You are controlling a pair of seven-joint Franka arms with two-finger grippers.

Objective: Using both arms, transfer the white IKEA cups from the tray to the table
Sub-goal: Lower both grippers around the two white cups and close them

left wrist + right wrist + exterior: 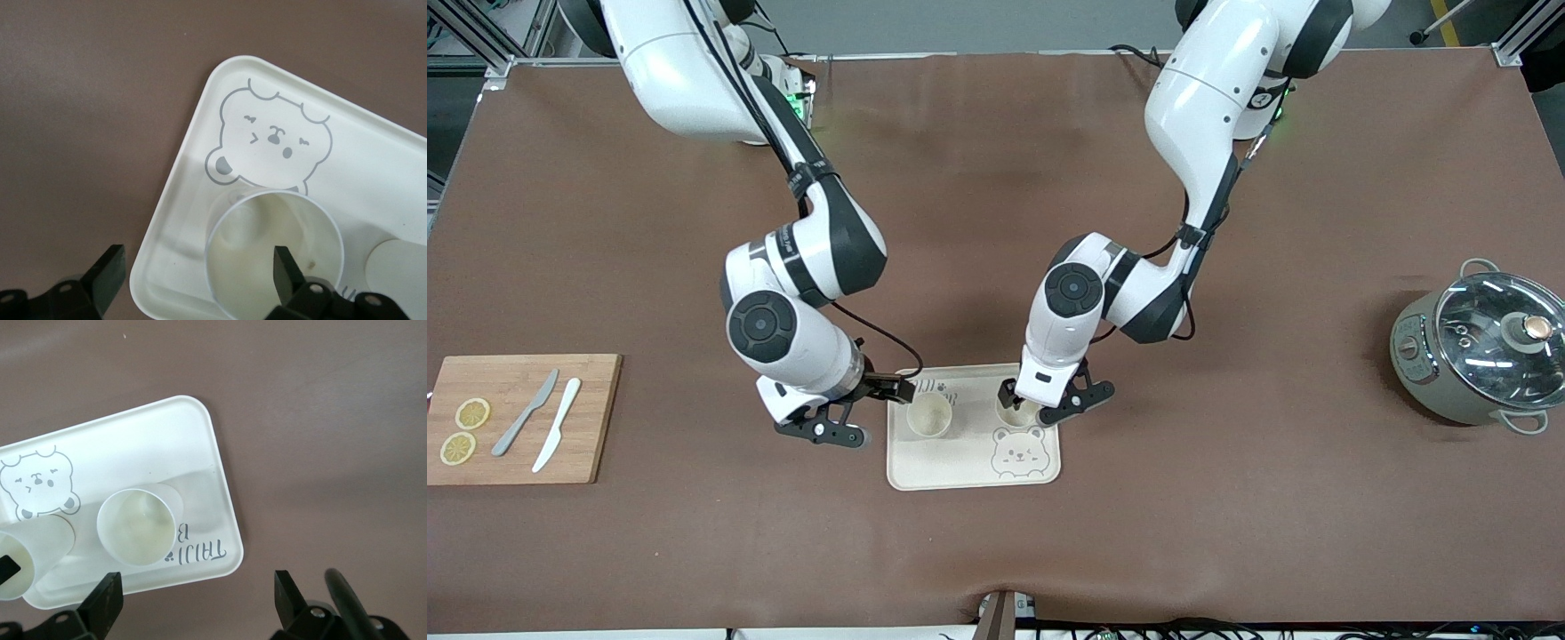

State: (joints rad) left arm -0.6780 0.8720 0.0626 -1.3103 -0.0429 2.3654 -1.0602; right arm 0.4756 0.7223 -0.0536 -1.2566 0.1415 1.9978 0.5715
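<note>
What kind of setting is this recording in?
Probably a robotics lab staged as a kitchen: two bench-mounted arms, a brown-covered table, a bear tray, a cutting board and a lidded pot.

I see a bear tray (pixel 925 476) mid-table; cutting board (pixel 591 418) with two knives (pixel 527 425), lemon slices (pixel 471 413) toward my right arm's end; lidded pot (pixel 1423 382) toward my left arm's.

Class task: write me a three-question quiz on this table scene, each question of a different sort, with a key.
1. True or false: both white cups stand on the bear tray.
2. Which gripper has one finger inside a cup's rim? A left gripper B right gripper
3. Fill in: two knives and two lemon slices lie on the ___.

Key: 1 true. 2 A; the right gripper is over bare table beside the tray, jaws open. 3 cutting board.
</note>
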